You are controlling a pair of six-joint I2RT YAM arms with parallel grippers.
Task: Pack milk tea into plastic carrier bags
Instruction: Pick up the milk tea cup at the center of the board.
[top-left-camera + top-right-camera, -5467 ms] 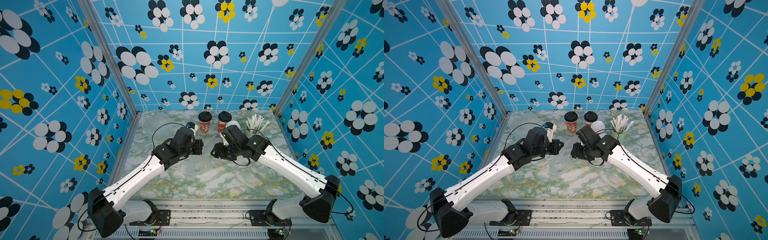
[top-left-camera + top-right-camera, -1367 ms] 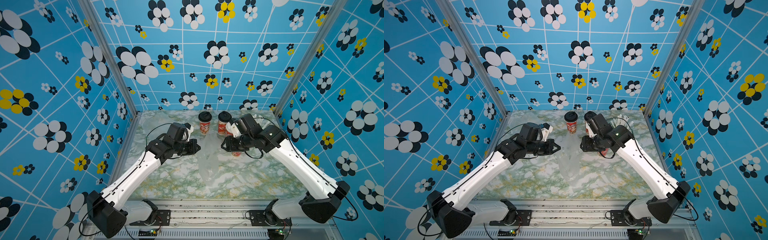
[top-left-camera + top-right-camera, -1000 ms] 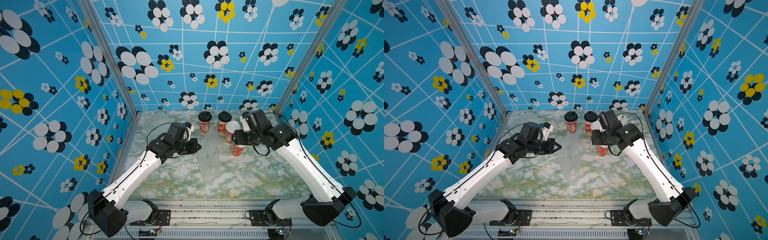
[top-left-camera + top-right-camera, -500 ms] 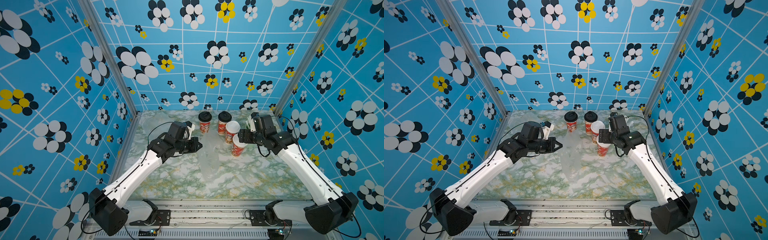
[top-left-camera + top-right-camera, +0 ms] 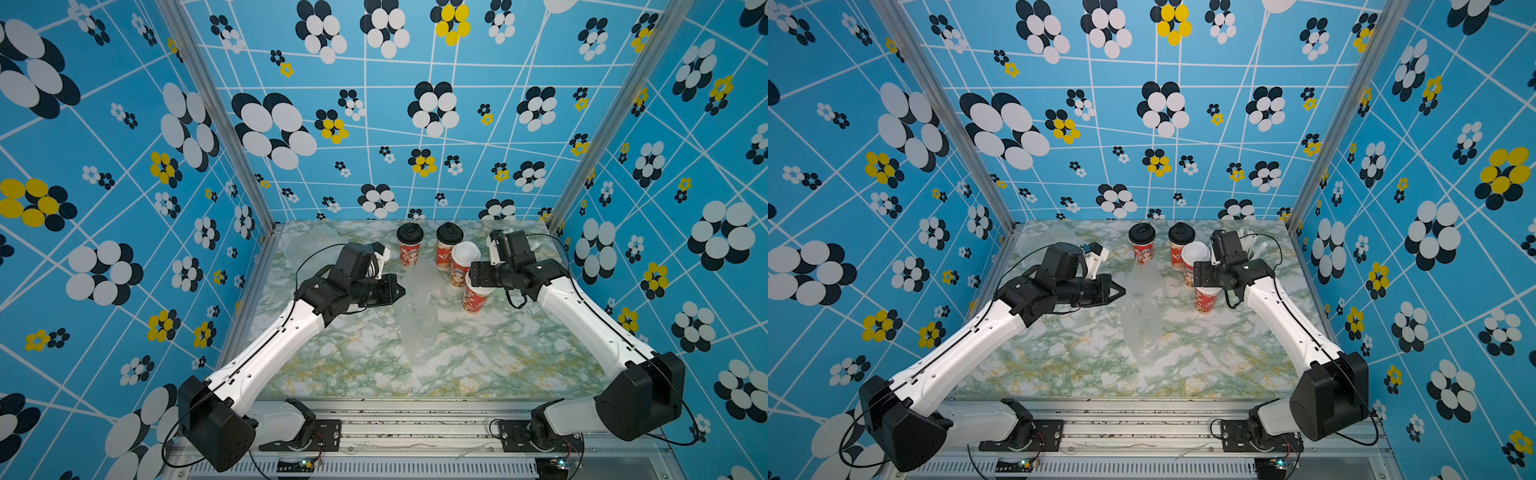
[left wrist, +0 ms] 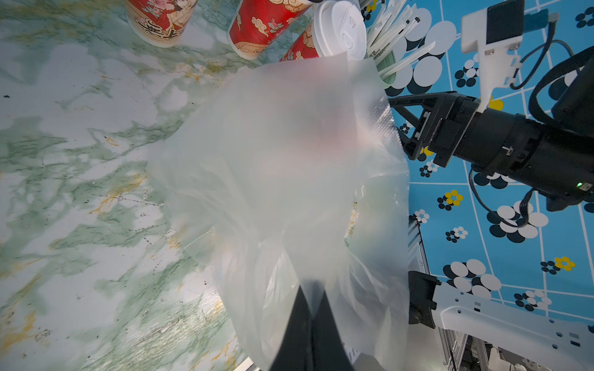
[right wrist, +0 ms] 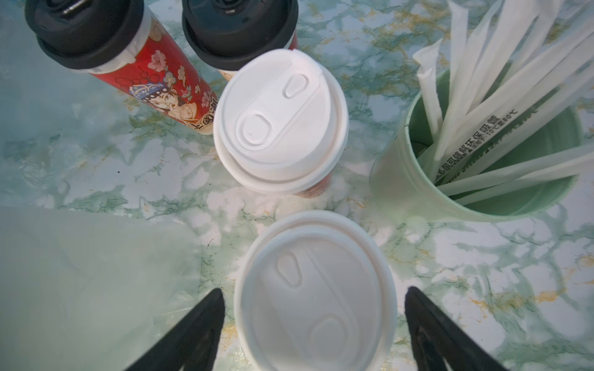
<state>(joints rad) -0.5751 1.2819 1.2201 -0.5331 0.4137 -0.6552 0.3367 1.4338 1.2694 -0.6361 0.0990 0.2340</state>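
Observation:
Four red printed milk tea cups stand at the back of the marble table (image 5: pixel 332 365): two with black lids (image 5: pixel 409 249) (image 5: pixel 448 245) and two with white lids (image 5: pixel 463 259) (image 5: pixel 473 297). My right gripper (image 7: pixel 314 290) is open and hovers over the nearer white-lid cup (image 7: pixel 315 289), one finger on each side of the lid with a gap to it. The other white-lid cup (image 7: pixel 279 122) stands just beyond. A clear plastic carrier bag (image 5: pixel 417 316) hangs crumpled mid-table, and my left gripper (image 6: pixel 313 289) is shut on its upper edge (image 6: pixel 289 160).
A pale green cup of wrapped straws (image 7: pixel 482 160) stands right beside the white-lid cups, behind my right wrist (image 5: pixel 1225 249). Another clear bag (image 5: pixel 305 245) seems to lie flat at the back left. Patterned blue walls close three sides.
My right gripper has moved right and back from the bag to above the nearer white-lid cup, and its jaws have opened wider. The left gripper keeps holding the bag.

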